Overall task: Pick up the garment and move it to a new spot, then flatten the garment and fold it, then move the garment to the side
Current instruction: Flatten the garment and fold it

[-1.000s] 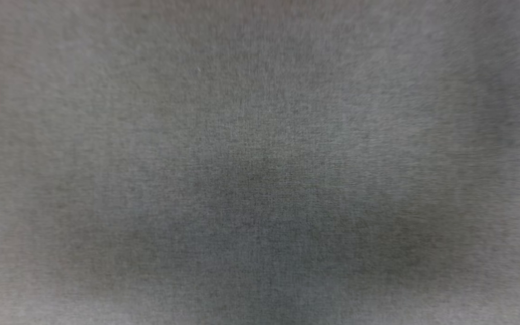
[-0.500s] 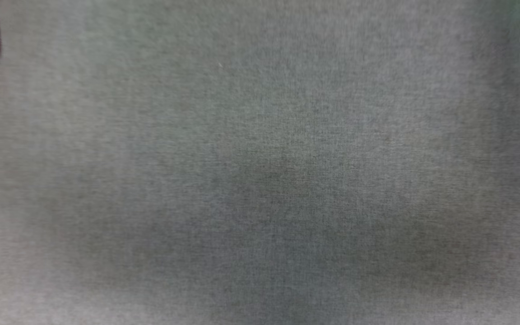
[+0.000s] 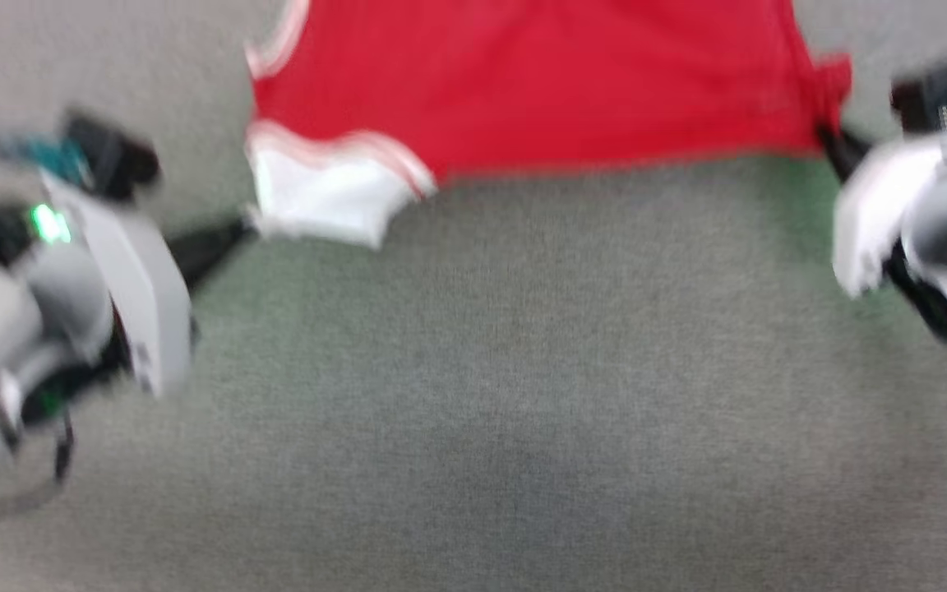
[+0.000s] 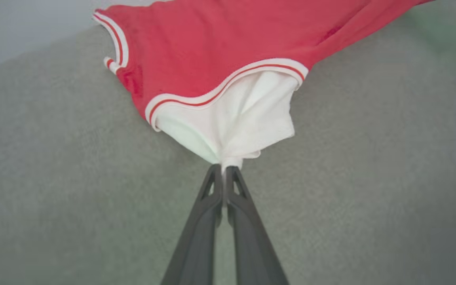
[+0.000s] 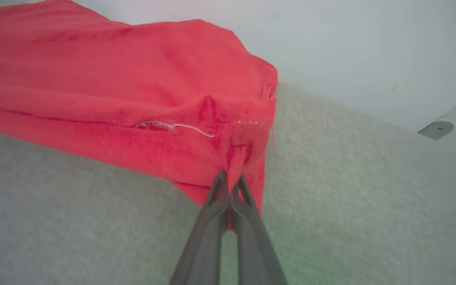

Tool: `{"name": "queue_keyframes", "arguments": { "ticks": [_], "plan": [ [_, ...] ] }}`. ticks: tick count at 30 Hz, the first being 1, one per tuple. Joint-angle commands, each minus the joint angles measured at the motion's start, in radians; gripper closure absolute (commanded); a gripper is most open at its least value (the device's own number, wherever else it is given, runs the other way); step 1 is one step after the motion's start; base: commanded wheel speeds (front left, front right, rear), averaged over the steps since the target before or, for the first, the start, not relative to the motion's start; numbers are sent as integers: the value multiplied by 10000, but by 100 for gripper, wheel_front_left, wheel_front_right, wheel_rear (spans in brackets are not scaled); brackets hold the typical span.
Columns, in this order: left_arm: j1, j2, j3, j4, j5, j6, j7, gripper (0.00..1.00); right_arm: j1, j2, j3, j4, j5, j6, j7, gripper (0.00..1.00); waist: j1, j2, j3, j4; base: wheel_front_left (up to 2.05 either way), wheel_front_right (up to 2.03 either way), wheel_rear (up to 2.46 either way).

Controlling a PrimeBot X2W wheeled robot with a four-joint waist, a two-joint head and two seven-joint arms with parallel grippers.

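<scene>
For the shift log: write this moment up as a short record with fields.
garment: red, pulled out between both grippers
left gripper: shut on the white sleeve
right gripper: shut on a red edge of the garment
underneath: grey surface
contact with surface: cannot tell
head view: blurred

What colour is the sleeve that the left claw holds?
White sleeve, red-and-white trim; best in left wrist view.

Both arms reach forward, spread wide apart. The left claw pinches the white sleeve of the garment; the right claw seemingly clamps its red corner.
</scene>
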Motion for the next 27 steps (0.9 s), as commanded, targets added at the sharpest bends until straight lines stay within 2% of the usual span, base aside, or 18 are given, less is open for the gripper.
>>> {"name": "queue_keyframes", "arguments": {
  "ticks": [1,4,7,13,18,27],
  "plan": [
    [579,295,-14,-478,-119,316,3,100,629,-437,208,-537,404,-19,94,100,0,0,-1236,-52,0,0,0],
    [1760,841,-32,-1897,-274,1087,-102,100,2107,-1343,343,-1750,1271,-19,373,100,0,0,-1602,-13,0,0,0],
    [2898,1457,-32,-3149,-545,1946,-354,100,3500,-1899,171,-2813,1885,-19,646,100,0,0,-1864,-37,0,0,0],
    [4930,2292,-35,-4996,-1056,3236,-926,100,5871,-2536,-135,-4635,2422,-19,1290,100,0,0,-2093,-126,0,0,0],
    [6202,2532,-33,-5948,-1452,3901,-1219,100,7295,-2761,-619,-5750,2574,-19,1849,100,0,0,-2133,-132,0,0,0],
    [7289,2651,-28,-6706,-1919,4489,-1509,100,9046,-2885,-1500,-7250,2775,-19,2446,100,0,0,-2025,-93,0,0,0]
  ]
}}
